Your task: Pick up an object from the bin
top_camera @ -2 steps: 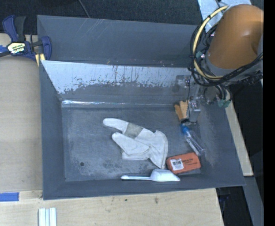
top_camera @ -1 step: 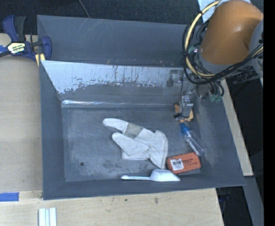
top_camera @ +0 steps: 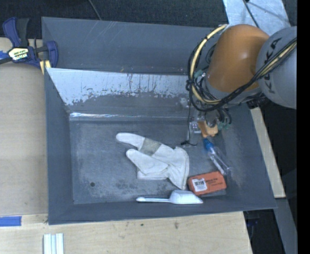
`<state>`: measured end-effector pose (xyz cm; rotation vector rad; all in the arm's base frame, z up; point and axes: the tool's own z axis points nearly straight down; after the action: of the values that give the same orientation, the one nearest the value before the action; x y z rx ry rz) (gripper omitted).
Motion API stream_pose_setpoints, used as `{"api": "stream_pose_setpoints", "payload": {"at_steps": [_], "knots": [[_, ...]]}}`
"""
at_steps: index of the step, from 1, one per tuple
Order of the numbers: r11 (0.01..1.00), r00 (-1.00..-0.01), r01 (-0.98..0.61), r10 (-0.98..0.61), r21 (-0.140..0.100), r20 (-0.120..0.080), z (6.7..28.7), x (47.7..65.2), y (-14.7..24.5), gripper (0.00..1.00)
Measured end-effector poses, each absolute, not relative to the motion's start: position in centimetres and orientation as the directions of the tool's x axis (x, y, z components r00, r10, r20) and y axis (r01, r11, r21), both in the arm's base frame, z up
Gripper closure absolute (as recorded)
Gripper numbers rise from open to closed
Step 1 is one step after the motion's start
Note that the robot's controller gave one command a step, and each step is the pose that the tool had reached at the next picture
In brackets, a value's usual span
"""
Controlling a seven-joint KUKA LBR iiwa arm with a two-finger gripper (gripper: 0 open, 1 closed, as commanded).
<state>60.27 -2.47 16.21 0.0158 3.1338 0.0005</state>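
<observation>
My gripper (top_camera: 195, 130) hangs low over the right part of the bin floor, just below the arm's orange cover. Right beside it, to its lower right, lies a clear pen with a blue end (top_camera: 214, 155), pointing diagonally toward the bin's front right. A crumpled white glove (top_camera: 156, 161) lies to the gripper's lower left in the middle of the floor, its edge close to the gripper. I see nothing held in the gripper.
An orange block with a barcode label (top_camera: 207, 183) lies near the front right corner. A white plastic spoon (top_camera: 174, 198) rests along the front wall. The arm and its cables hang over the bin's right rear.
</observation>
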Motion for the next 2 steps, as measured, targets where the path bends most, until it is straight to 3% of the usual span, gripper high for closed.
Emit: {"api": "stream_pose_setpoints", "payload": {"at_steps": [1,2], "knots": [[1.0,-1.0,0.014,0.014,0.0,-0.003,12.9,62.1,0.1,0.0],[1.0,-1.0,-0.004,-0.004,0.0,-0.003,10.5,62.5,0.1,0.0]]}}
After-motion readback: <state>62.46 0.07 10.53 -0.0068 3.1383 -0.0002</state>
